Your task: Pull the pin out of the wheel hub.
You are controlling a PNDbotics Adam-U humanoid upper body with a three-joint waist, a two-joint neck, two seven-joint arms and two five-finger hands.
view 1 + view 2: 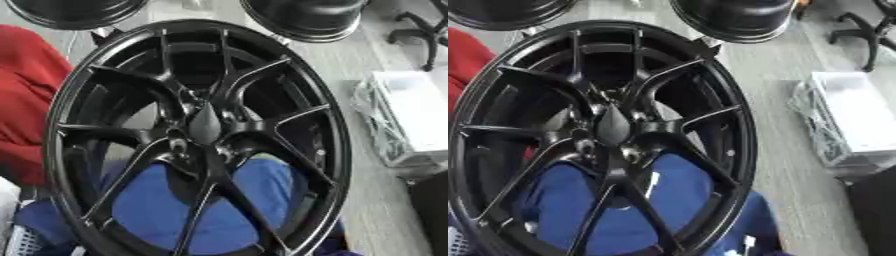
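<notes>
In the middle of both views stood a big black wheel hub [201,135], and it filled most of the picture. It stood tilted, with its open face turned toward the camera. Thin black spokes [144,162] ran out from the hub's middle [204,125] to its round rim [337,150]. Small bolt holes sat around the middle, just beside it. The middle was dark and blurry, so a pin could not be made out there.

Behind the wheel hub, seen through the gaps between the lower spokes, was something blue [188,210]. To the left of the wheel hub was something red [26,95], and it went behind the rim. Above the wheel hub were two more black round wheels [732,17], cut off by the top edge. One sat over the hub's left side and one over its right side.

To the right of the wheel hub lay a grey floor [350,65]. On that floor, well apart from the rim, was a white flat thing in clear wrap [855,117]. Near the top right corner were the dark legs of a chair [420,35].

No robot hand showed in either view, so I could not tell if the fingers were apart or together.
</notes>
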